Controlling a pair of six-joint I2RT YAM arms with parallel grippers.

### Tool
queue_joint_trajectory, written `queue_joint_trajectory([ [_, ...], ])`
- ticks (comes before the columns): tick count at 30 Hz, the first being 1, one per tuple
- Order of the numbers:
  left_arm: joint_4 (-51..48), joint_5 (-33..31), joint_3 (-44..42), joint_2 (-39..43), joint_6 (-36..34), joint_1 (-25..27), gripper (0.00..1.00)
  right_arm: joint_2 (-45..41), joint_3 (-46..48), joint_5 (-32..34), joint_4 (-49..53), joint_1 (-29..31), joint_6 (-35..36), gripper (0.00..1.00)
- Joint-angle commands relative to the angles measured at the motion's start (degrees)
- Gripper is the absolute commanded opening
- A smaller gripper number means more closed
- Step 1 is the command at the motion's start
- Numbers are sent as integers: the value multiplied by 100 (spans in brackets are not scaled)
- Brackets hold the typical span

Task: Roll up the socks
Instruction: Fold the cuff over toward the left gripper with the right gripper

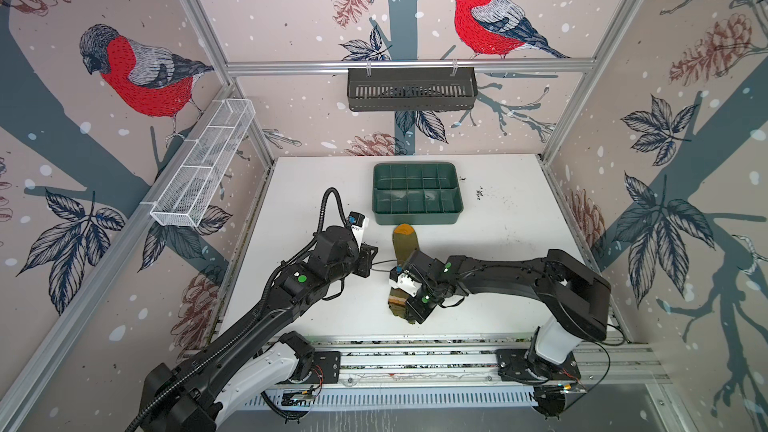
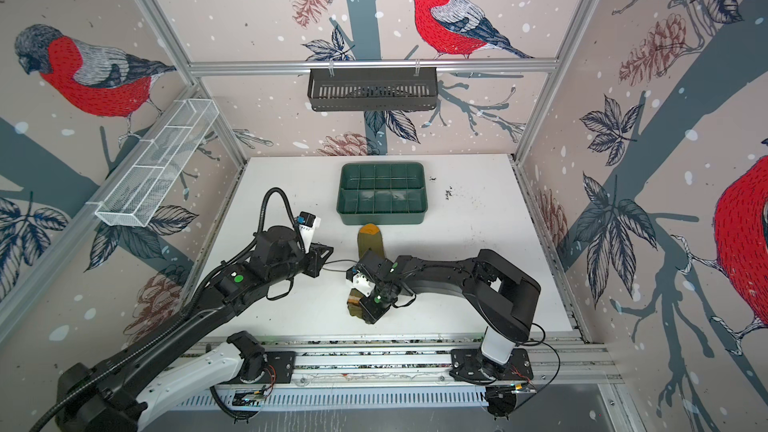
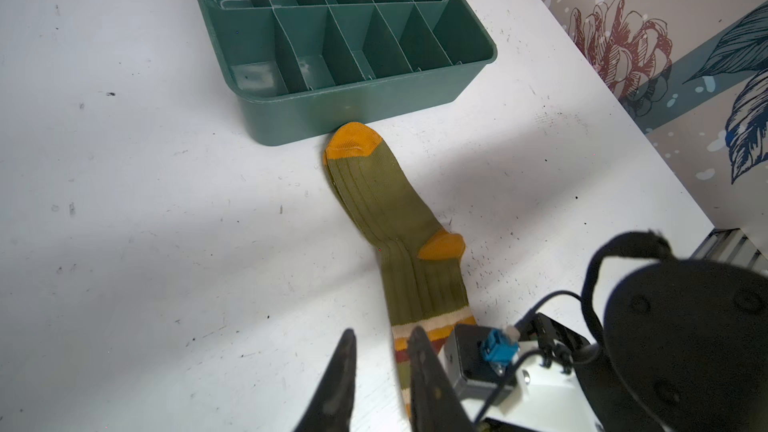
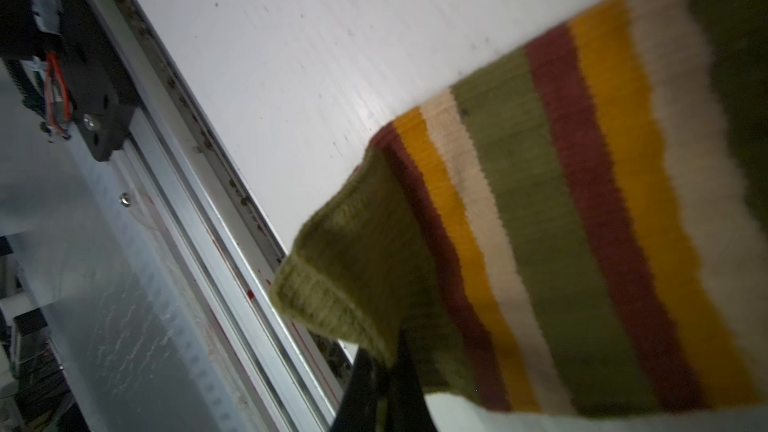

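The olive-green socks (image 1: 405,248) (image 2: 370,246) lie lengthwise on the white table, seemingly one on the other. Their orange toe (image 3: 353,145) touches the near wall of the green tray. My right gripper (image 4: 384,371) is shut on the folded-over olive cuff (image 4: 345,284), which is lifted just off the table by the striped bands. In both top views that gripper (image 1: 409,312) covers the middle of the socks. My left gripper (image 3: 383,332) (image 1: 369,261) hovers beside the striped part. Its jaws stand narrowly open with bare table between them.
The dark green compartmented tray (image 1: 415,216) (image 3: 353,112) stands behind the socks. A black slotted basket (image 1: 411,89) hangs on the back rail and a white wire basket (image 1: 203,164) on the left wall. The arms' metal rail (image 1: 415,361) borders the table's front edge.
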State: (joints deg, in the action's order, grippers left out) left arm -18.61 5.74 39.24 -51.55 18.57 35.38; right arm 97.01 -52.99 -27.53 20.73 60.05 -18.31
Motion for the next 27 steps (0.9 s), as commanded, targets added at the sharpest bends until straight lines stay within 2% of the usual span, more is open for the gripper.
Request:
queue_joint_trajectory([
  [1,-354,77,40,7,-51,-4,24,-51,-117,-489,-139,-141,-71,5],
  [17,-336,606,56,2,-51,50,23,102,-382,-719,-134,-835,-20,6],
  [27,-157,712,-50,-465,75,767,22,330,-458,-693,-236,-1068,-16,8],
])
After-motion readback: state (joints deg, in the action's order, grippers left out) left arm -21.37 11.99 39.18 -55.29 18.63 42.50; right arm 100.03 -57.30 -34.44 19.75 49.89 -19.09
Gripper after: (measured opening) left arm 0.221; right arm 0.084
